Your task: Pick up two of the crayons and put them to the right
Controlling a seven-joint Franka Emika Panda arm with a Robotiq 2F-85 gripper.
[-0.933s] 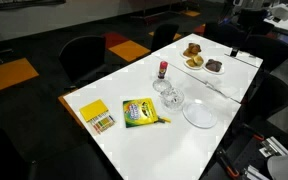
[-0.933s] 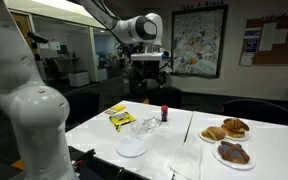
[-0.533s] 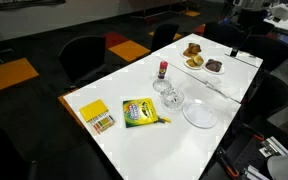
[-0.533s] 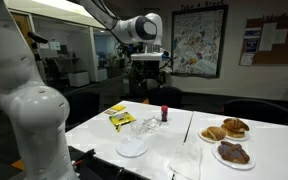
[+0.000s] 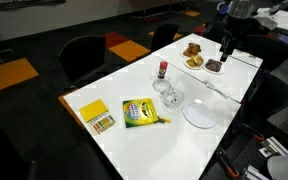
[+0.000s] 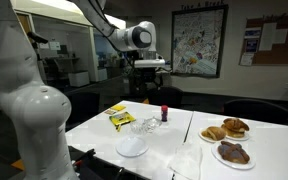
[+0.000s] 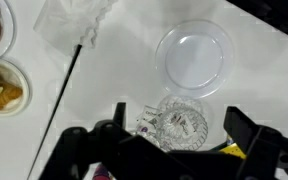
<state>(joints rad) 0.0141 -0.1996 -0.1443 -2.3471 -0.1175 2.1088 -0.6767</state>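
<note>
Gripper [image 7: 176, 116], wrist view: the two dark fingers [image 7: 112, 138] enter from the lower edge and stand wide apart with nothing held between them. Directly below lies a cut-glass dish [image 7: 180, 124] on the white table [image 7: 114, 80]. Above the dish is a clear plate [image 7: 194, 58], apart from it. A crumpled napkin [image 7: 76, 18] sits at the top left, and two pastry plates [image 7: 0, 90] are cut off by the left edge. A dark seam [image 7: 64, 85] crosses the tabletop diagonally.

In an exterior view the gripper [image 5: 225, 50] hangs well above the table [image 5: 134, 145], over the glass dish. The green-and-yellow pack [image 5: 139, 112] lies flat near the table's middle. One yellow crayon [image 5: 164, 120] rests on the tabletop at the pack's edge, on the side facing the clear plate [image 5: 199, 113]. A yellow box [image 5: 96, 115] with a row of coloured sticks lies on the pack's other side, apart from it. The dish [image 5: 170, 97] stands near the pack, and beyond it stands a small red-capped bottle [image 5: 163, 70].

In an exterior view the gripper [image 6: 148, 88] points down, high over the table [image 6: 94, 125], with the pack [image 6: 120, 118], dish [image 6: 149, 127] and bottle [image 6: 165, 113] beneath. Whether the pack holds more crayons cannot be told.
</note>
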